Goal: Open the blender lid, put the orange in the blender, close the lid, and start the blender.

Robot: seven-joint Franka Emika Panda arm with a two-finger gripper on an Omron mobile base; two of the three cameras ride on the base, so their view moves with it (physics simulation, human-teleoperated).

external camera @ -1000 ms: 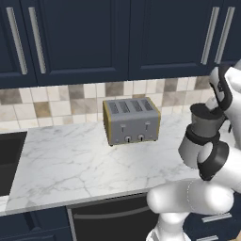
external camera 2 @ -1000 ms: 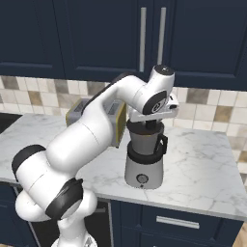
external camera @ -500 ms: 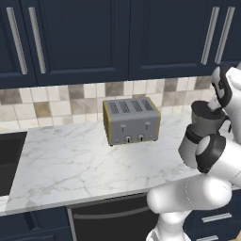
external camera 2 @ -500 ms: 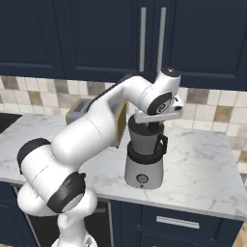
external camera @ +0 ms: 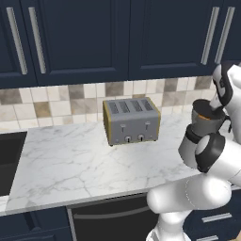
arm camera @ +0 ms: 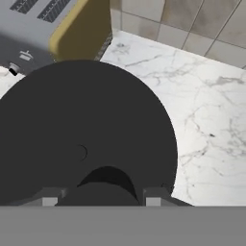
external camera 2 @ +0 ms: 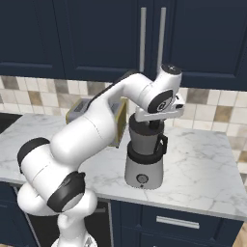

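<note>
Inside only, orange-glimpsed blender (external camera: 207,117)

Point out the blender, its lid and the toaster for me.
blender (external camera 2: 143,172), right base view, silver base above the knob.
blender lid (arm camera: 96,129), hand view, flat black top.
toaster (external camera: 131,128), left base view, front face.

Toaster (external camera 2: 96,116) just beside blender (external camera 2: 144,159)

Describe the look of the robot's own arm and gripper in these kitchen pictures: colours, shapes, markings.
The arm is built of glossy white rounded shells joined by dark grey, near-black bands at the joints. A round dark cap with a small light mark sits on the wrist. The gripper is a flat white bar with two small dark finger tips. No cables or lettering are visible.
</note>
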